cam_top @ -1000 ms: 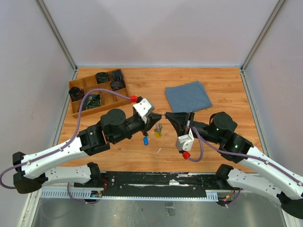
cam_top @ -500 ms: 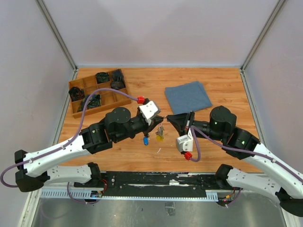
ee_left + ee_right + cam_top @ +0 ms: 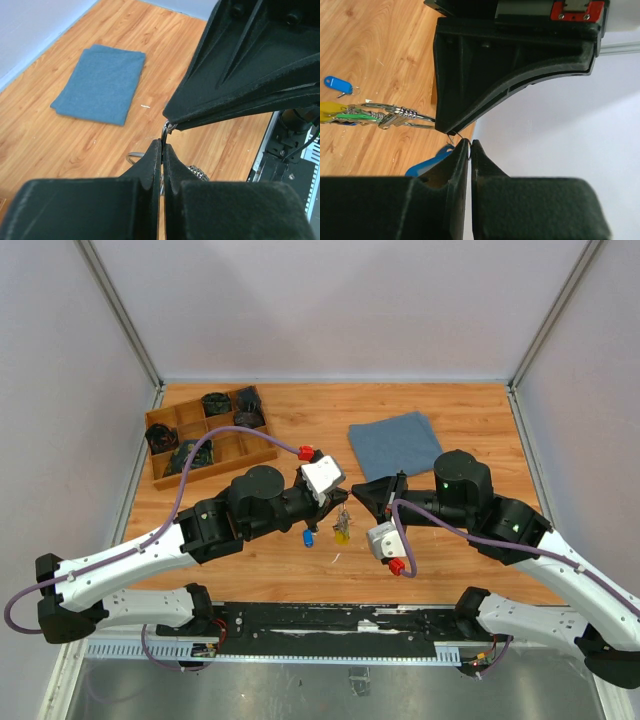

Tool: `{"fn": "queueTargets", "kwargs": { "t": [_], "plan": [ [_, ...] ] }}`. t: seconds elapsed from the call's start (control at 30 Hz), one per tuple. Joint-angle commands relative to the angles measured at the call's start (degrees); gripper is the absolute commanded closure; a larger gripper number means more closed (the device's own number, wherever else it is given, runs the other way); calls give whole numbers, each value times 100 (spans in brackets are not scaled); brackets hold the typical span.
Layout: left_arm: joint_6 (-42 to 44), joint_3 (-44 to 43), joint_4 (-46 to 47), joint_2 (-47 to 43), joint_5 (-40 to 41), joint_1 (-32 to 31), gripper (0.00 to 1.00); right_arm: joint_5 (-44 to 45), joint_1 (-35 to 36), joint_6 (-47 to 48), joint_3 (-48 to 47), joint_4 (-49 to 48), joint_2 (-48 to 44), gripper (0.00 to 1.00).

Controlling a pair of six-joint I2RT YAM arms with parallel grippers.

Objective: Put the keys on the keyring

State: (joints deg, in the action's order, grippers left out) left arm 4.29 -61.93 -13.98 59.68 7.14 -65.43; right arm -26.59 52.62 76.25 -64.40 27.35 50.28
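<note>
The keyring (image 3: 409,113) is held up off the surface (image 3: 450,540) at the centre of the scene, between the two arms. Its thin wire runs out from the pinch, and the bunch of keys trails along it toward the near edge. A yellow-headed key (image 3: 342,536) is at the near end of the bunch, with a green-headed key (image 3: 351,117) beside it. One blue key (image 3: 307,539) lies flat on the surface just left of the hanging bunch, apart from the ring. A second blue head (image 3: 431,164) shows under the right arm's fingertips, and I cannot tell whether it hangs from the wire.

The left gripper (image 3: 164,146) reaches in from the left with its forearm slanting toward the centre. Its jaws are pressed together on the ring's wire. The right gripper (image 3: 470,145) comes in from the right to meet it tip to tip. Its jaws are nearly closed, with only a slit between them. The curled end of the wire sits right at their tips, and whether they pinch it cannot be told.

A folded blue cloth (image 3: 397,443) lies farther back on the right. A wooden compartment tray (image 3: 160,462) sits at the far left.
</note>
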Motion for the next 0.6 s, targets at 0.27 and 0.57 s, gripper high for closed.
{"fn": "queueTargets", "kwargs": {
  "t": [0.27,0.57],
  "plan": [
    [16,-26,-135,56,-340,1,100,165,164,471,0,-671,130,91],
    [-119,82,-11,6,-219,1,99,585,161,-397,763,-1570,-723,91]
  ]
}}
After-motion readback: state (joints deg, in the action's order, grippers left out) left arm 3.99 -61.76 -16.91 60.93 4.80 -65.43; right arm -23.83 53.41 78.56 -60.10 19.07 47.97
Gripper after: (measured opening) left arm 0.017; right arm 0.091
